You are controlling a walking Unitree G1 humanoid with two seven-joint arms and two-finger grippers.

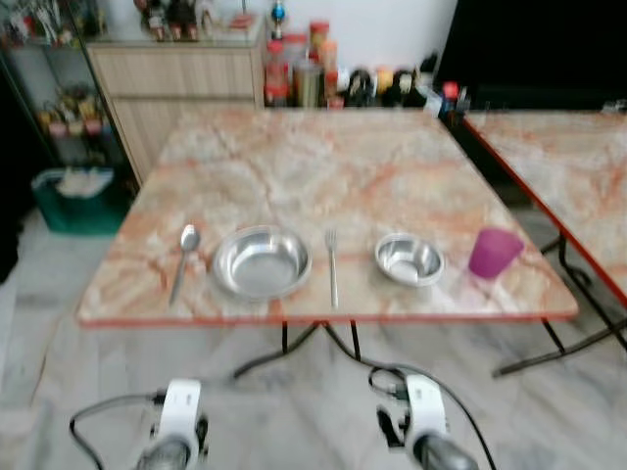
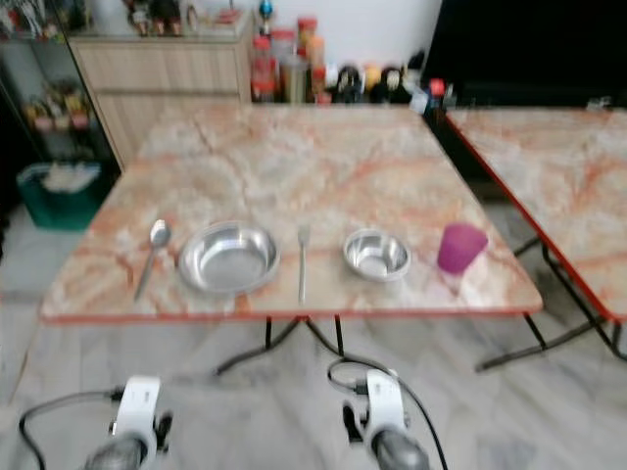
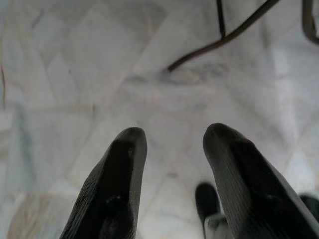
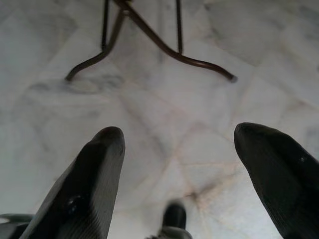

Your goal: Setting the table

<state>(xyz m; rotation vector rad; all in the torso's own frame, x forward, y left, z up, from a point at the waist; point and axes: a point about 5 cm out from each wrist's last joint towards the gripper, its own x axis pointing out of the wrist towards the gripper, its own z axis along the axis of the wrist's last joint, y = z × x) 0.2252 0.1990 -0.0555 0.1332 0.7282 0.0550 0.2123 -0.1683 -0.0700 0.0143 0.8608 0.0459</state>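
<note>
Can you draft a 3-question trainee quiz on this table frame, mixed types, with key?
1. True or false: the fork lies between the large bowl and the small bowl.
2. Which item sits farthest to the robot's right on the table? A spoon B purple cup C fork
3. Fill in: the left gripper and right gripper both point at the ____.

Key: 1 true. 2 B, purple cup; the spoon is leftmost. 3 floor.
</note>
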